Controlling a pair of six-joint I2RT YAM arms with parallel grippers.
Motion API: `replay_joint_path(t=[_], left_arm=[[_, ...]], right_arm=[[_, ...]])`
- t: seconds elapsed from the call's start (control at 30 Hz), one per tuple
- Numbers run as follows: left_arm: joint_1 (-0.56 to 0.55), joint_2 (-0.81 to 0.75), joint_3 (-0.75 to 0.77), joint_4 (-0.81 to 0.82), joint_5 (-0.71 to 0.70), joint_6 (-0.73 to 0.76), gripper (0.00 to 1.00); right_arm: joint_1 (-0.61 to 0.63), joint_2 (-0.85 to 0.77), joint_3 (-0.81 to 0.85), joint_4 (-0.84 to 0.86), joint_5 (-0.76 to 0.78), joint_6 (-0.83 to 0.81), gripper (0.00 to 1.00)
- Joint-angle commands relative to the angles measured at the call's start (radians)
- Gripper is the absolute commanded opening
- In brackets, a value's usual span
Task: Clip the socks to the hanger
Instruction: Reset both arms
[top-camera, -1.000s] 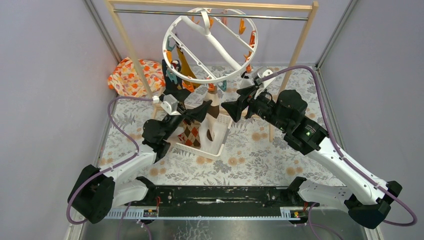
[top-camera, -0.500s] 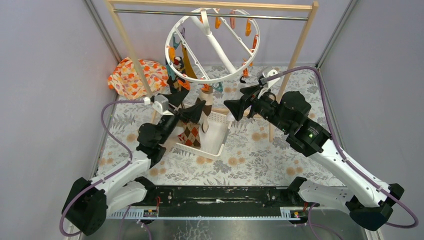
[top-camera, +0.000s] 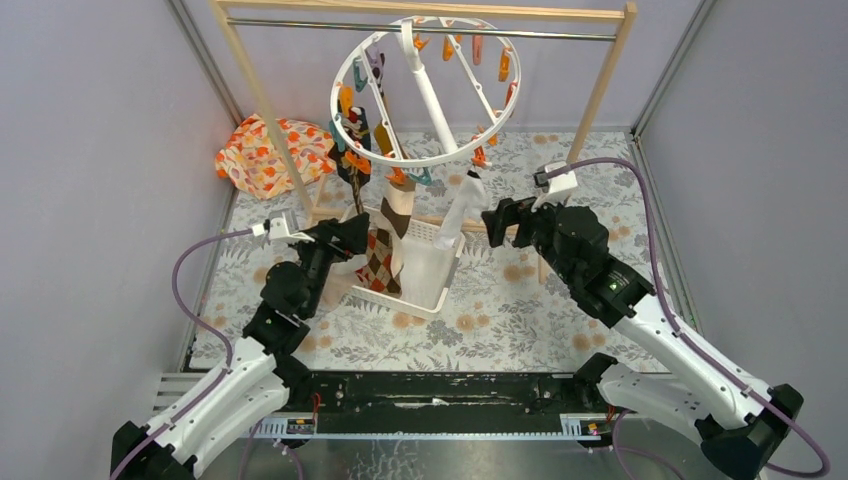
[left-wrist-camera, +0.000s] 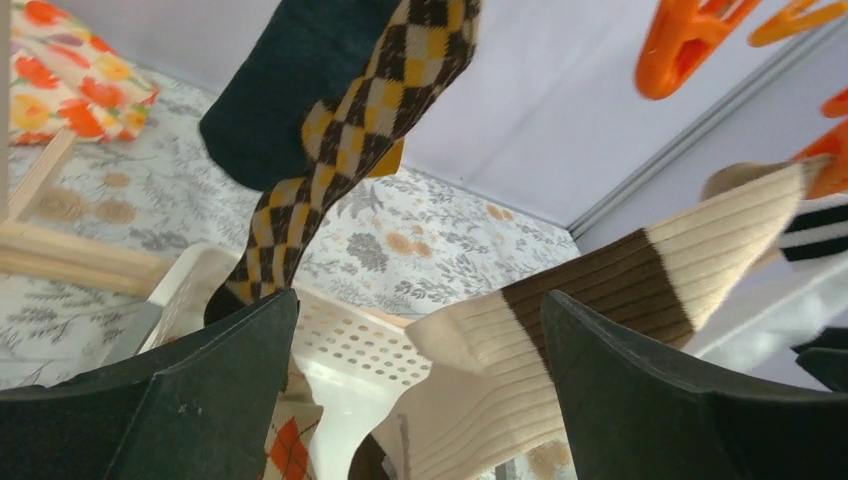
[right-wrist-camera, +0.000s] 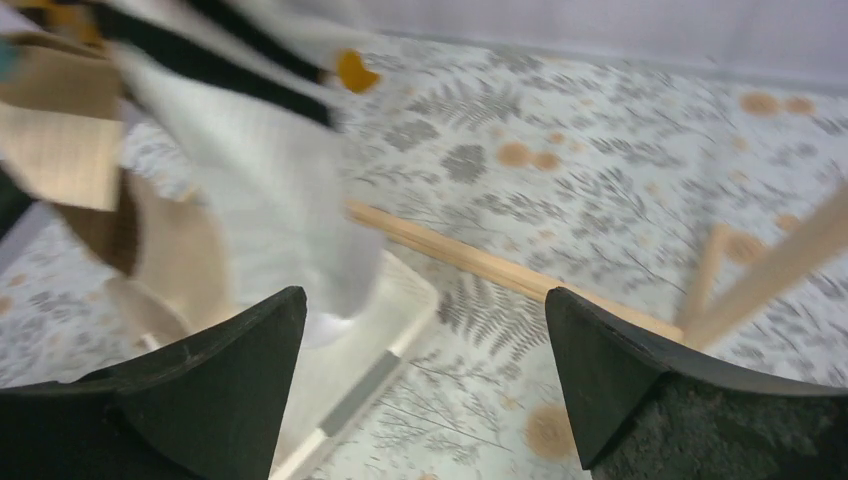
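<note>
Hanging clipped under hanger (top-camera: 432, 100): socks (left-wrist-camera: 330, 130) | left claw (left-wrist-camera: 420, 300), right claw (right-wrist-camera: 425, 292) below hanger: wide, empty, ready for another

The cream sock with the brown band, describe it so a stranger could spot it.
A white round hanger hangs from the wooden rail frame, above the white slotted basket. Hanging from it, between the black-and-tan argyle sock and the white sock, is the ribbed cream sock. Unlike them, it has a wide brown band.

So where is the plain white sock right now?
In the top view the white sock hangs from the near rim of the hanger, above the white basket, between the beige-brown sock and the right gripper.
</note>
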Motion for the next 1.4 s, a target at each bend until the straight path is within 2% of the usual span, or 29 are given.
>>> replay_joint_path(t=[0.0,0.13,0.33,0.6,0.83,1.37], left_arm=[[-0.008,-0.005,0.005,-0.149,-0.081,-0.066,0.99],[-0.008,0.006,0.015,-0.184,-0.083,-0.091,0.99],[-0.009,-0.053,-0.007,-0.179,-0.084,-0.081,0.99],[-0.009,-0.018,-0.014,-0.181,-0.098,-0.066,0.99],[-0.009,0.010,-0.030,-0.166,-0.132,-0.038,0.99],[-0.009,0.011,-0.034,-0.161,-0.131,-0.026,0.99]], right_arm=[[-0.126,-0.048,-0.064,-0.018,0.007,0.076,0.96],[-0.233,-0.030,-0.115,-0.029,-0.132,0.116,0.97],[-0.323,-0.031,-0.218,0.033,-0.217,0.151,0.98],[-0.542,-0.030,-0.469,0.281,-0.369,0.271,0.96],[-0.595,0.007,-0.499,0.321,-0.365,0.296,0.95],[-0.601,0.008,-0.498,0.315,-0.375,0.290,0.93]])
